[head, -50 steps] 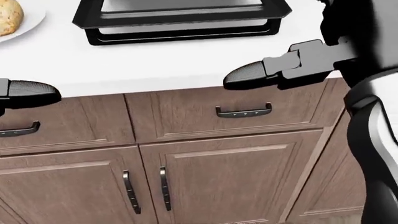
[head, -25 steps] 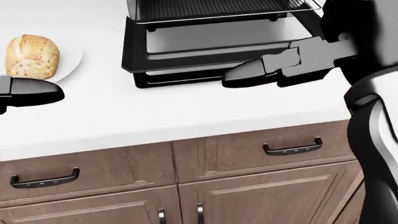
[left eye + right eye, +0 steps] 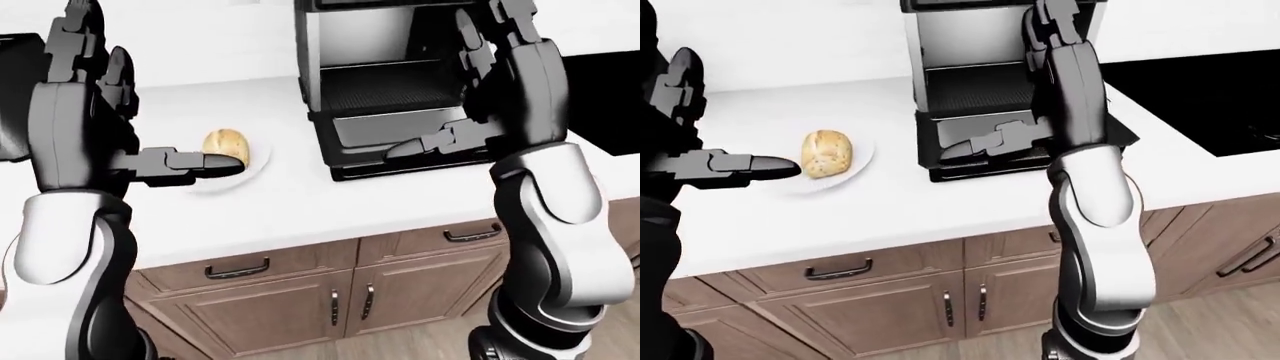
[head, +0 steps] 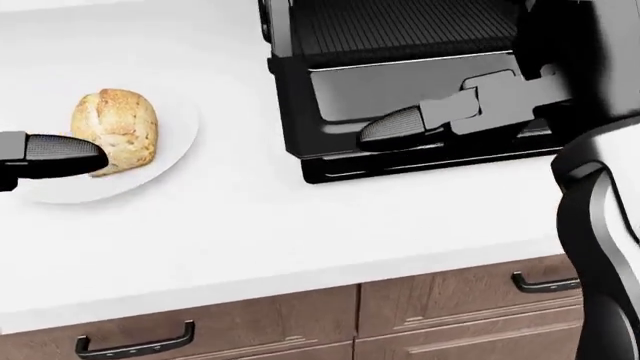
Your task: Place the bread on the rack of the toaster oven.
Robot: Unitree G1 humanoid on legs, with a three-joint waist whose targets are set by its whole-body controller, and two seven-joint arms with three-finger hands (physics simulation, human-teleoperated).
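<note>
A round crusty bread [image 4: 115,131] lies on a white plate [image 4: 172,159] on the white counter, at the left of the head view. The black toaster oven [image 4: 400,82] stands to its right with its door folded down and its wire rack [image 4: 400,26] showing inside. My left hand [image 4: 50,155] is open and empty, with one finger tip just left of the bread and over the plate. My right hand [image 4: 400,126] is open and empty and hovers over the lowered oven door. In the right-eye view both hands' other fingers point upward.
The white counter [image 4: 250,240] runs across the view above brown drawers with dark handles [image 4: 135,346]. A black cooktop [image 3: 1200,97] lies in the counter to the right of the oven. A wooden floor shows at the bottom right of the right-eye view.
The camera has moved: the counter, bread and oven slid down and right in the head view, and the cabinets dropped mostly out of it. Both hands hold the same pose.
</note>
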